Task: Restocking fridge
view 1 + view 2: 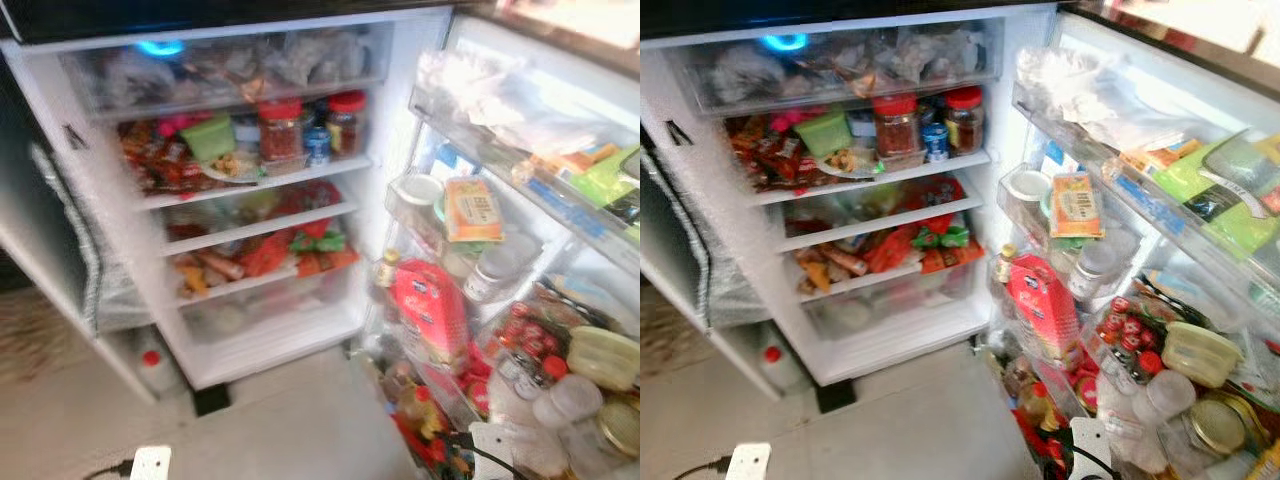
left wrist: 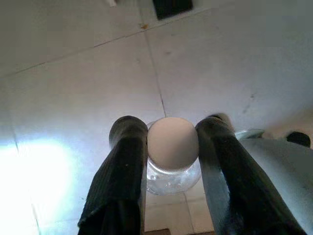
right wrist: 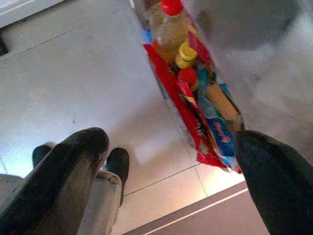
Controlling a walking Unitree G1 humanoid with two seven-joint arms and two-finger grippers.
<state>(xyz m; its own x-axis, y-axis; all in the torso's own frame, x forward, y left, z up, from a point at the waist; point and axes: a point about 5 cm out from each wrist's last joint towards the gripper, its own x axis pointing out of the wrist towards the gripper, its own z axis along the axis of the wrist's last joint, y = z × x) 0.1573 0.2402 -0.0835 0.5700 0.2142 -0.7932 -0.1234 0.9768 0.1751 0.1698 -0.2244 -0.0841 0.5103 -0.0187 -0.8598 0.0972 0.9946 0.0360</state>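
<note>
Pale floor tiles (image 2: 73, 73) fill the frame's upper half; left gripper (image 2: 171, 147) pinches a seemingly glass jar (image 2: 172, 171), fragile and slippery, by its white lid (image 2: 172, 142). Right gripper (image 3: 171, 166) hangs spread.

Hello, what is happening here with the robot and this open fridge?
The robot stands before an open fridge whose shelves and door racks are crowded with jars, bottles and packets. Its left gripper is shut on a clear jar with a white lid, held low over the tiled floor, not yet at a shelf. Its right gripper is open and holds nothing, hanging beside the lower door rack with its bottles.
</note>
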